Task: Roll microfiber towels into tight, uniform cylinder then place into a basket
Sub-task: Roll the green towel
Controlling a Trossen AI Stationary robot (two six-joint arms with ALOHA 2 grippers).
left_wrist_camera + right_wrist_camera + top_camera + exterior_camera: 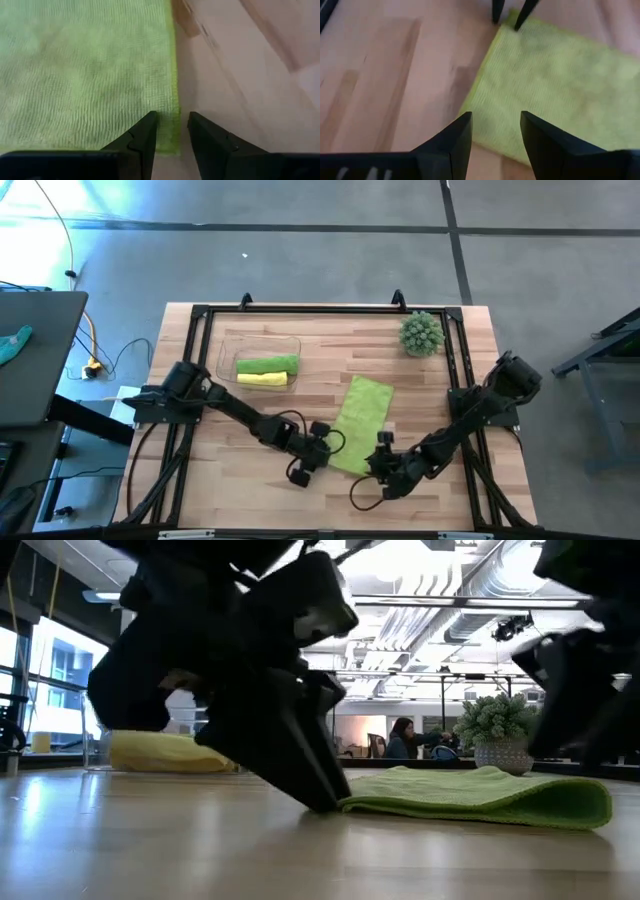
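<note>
A lime green towel (362,418) lies flat on the table as a long strip, slanting from the near middle toward the far right. My left gripper (172,120) is open at its near left corner (506,22). One finger is over the cloth and the other over the wood. My right gripper (496,120) is open a little above the near right corner (372,470). The clear basket (225,348) stands at the far left. It holds a rolled green towel (268,364) and a rolled yellow towel (262,380). My left gripper slants down from the table's left to the towel's near left corner (345,805). The towel's near edge (175,100) runs between the two open fingers. Whether the fingertips touch the cloth I cannot tell.
A spiky green ball plant (421,333) in a pot stands at the far right of the table. A teal cloth (15,342) lies on a dark side table to the left. In the low view, a person (400,738) sits in the room behind.
</note>
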